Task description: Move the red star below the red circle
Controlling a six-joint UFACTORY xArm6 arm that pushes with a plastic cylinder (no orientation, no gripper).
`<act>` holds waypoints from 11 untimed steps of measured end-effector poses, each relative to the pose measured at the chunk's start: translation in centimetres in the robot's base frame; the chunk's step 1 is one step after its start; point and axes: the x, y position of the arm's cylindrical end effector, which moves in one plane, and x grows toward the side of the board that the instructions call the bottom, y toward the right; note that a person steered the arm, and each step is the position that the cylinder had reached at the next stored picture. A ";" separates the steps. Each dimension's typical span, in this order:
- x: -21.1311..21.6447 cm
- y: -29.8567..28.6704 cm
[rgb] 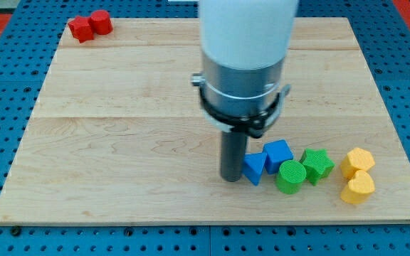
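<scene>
The red star (81, 29) and the red circle (101, 21) lie touching at the board's top left corner, the star to the left and slightly lower. My tip (231, 178) rests on the board near the bottom middle, far from both red blocks. It stands just left of the blue triangle (254, 168), close to touching it.
Right of my tip is a cluster: a blue cube (278, 154), a green circle (290, 176), a green star (317, 164), and two yellow blocks (359, 161) (358, 188). The wooden board (119, 142) lies on a blue perforated table. The arm's white and grey body hides the board's top middle.
</scene>
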 end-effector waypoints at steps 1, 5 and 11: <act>-0.3 -5.5; -20.9 -35.1; -28.0 -18.4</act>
